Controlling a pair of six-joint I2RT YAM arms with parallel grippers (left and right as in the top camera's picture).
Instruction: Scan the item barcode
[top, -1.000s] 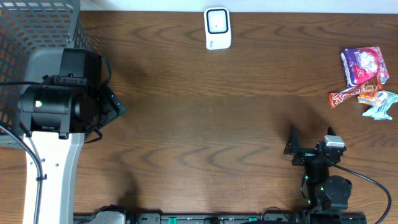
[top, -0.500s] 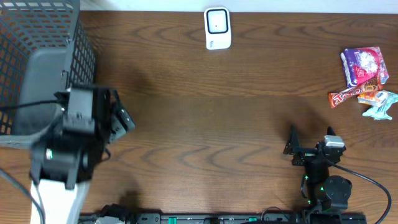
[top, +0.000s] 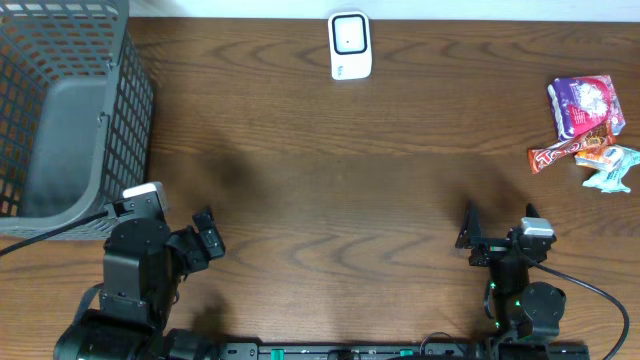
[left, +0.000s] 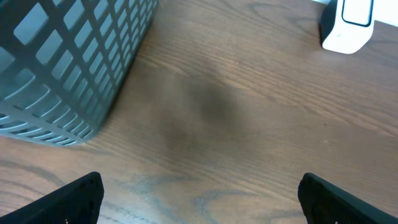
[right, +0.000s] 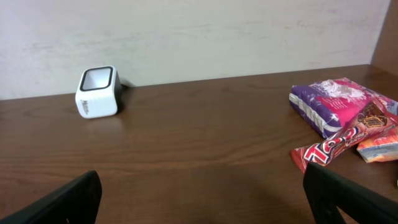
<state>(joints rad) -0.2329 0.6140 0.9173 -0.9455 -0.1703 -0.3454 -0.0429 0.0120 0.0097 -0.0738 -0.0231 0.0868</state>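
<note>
left gripper (left: 199, 198): withdrawn from basket (top: 133, 110) to near-left, jaws apart, empty | right gripper (right: 200, 198): apart, empty | snacks (top: 583, 106) far right: scan pending

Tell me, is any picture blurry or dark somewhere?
Overhead: sharp, with a soft shadow on the table near the basket. Left wrist: the wood looks slightly soft, with a dark shadow patch mid-frame, and the scanner is cut off at the top edge. Right wrist: clear and evenly lit, the purple snack pack crisp.
</note>
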